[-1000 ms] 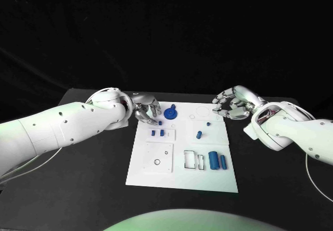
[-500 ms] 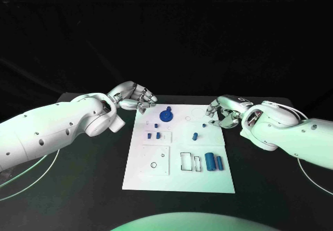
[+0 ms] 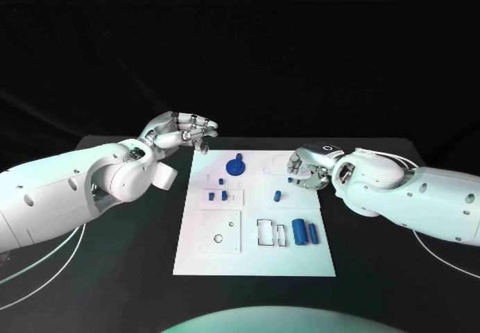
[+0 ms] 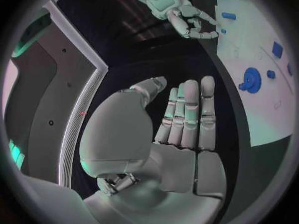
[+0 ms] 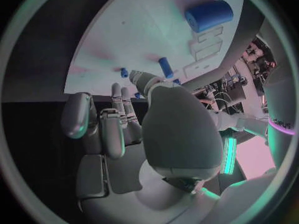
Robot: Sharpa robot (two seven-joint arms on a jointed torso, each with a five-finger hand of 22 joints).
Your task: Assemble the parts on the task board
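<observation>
The board (image 3: pixel 255 257) lies flat mid-table between my arms, and the parts sit on it: the round wheel-like piece (image 3: pixel 236 166) near the far edge, two cylinders (image 3: pixel 298 231) side by side at the near right beside an open rectangular slot (image 3: pixel 266 232), small pegs (image 3: pixel 217 196) in the left middle block, and a short peg (image 3: pixel 278 195) right of centre. My left hand (image 3: pixel 183 132) hangs off the board's far left corner, fingers straight and together in its wrist view, holding nothing. My right hand (image 3: pixel 305 168) hovers over the board's right edge near the short peg, fingers partly curled, and I see nothing in it. I judge the step in hand to be a reach for one small part on the right side, so I would come down from straight above, spread my fingers before I touch, and close across the peg's sides without nudging its neighbours. Keeping my left hand off the board, clear of the wheel-like piece, seems wise. What I cannot make out: which socket each peg belongs to; and whether the pegs stand seated or loose.
</observation>
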